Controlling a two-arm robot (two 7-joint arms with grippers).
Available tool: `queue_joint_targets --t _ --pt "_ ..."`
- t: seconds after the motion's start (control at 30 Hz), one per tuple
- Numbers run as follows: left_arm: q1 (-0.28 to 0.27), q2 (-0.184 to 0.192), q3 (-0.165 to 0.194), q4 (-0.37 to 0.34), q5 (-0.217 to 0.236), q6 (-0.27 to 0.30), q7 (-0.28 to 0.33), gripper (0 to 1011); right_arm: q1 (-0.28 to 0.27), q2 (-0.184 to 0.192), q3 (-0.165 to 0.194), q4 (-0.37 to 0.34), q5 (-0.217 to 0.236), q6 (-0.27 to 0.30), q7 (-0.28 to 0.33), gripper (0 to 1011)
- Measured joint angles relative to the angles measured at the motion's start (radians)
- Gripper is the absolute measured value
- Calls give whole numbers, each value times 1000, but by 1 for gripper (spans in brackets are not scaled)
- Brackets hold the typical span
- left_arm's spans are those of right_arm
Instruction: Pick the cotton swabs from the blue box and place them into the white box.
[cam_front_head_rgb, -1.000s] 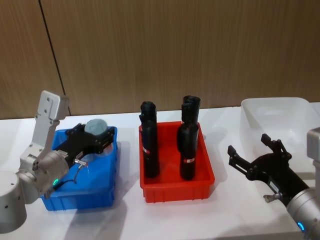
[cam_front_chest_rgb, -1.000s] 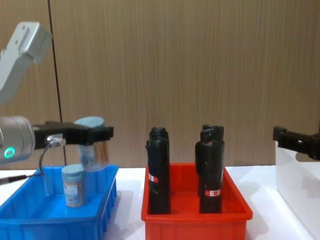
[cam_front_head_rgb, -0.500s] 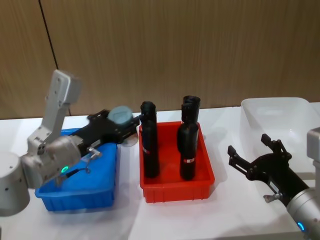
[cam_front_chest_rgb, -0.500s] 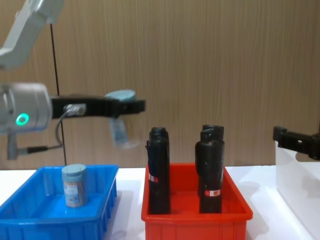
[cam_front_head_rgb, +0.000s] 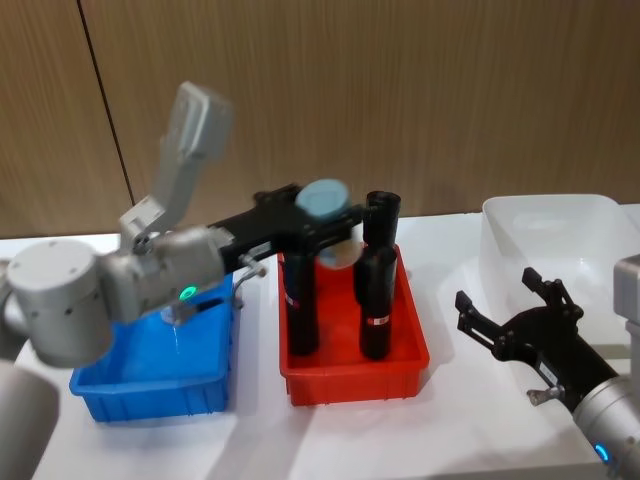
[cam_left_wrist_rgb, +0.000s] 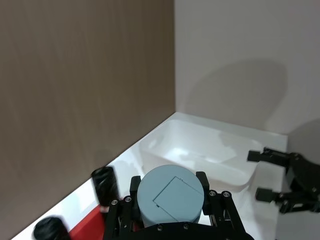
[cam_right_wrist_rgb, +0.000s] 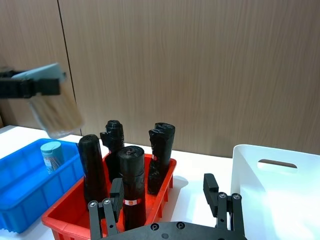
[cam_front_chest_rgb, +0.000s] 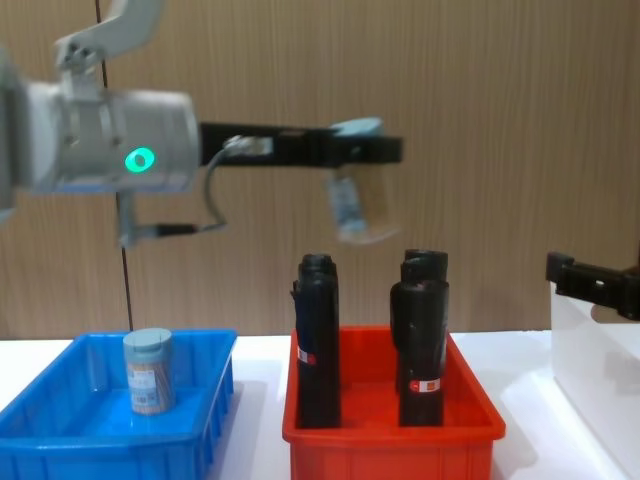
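Left gripper (cam_front_head_rgb: 330, 212): clamped cotton swabs (cam_front_chest_rgb: 352, 205) mid-carry above centre red bin (cam_front_head_rgb: 405, 375); needed travel right to white box (cam_front_head_rgb: 500, 250), then release. Right gripper (cam_front_head_rgb: 497, 290) idled wide, lower right.

Seemingly a robot test lab: a plain white surface (cam_front_head_rgb: 400, 440) backed by a wood-panelled wall (cam_front_head_rgb: 450, 100) and a white wall (cam_left_wrist_rgb: 240, 45).

Four black tubes (cam_front_head_rgb: 300, 300) are standing upright in a red bin (cam_front_head_rgb: 350, 385), sitting on the white table (cam_front_head_rgb: 450, 420) directly below the left jaws.
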Motion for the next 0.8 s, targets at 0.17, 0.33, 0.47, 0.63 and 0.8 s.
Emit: queue_joint_targets --t 0.17,0.33,0.47,0.63,0.8 --pt "-60 -42 18 48 5 15 -49 660 0 0 0 0 0 0 0 1001" --pt "-100 -69 30 82 7 26 -78 661 0 0 0 0 0 0 0 1001" --pt "-122 -83 37 99 9 28 -92 661 0 0 0 0 0 0 0 1001" --pt "-144 -95 43 115 13 28 -103 661 0 0 0 0 0 0 0 1001" --pt "-157 -101 46 124 16 28 -109 661 0 0 0 0 0 0 0 1001"
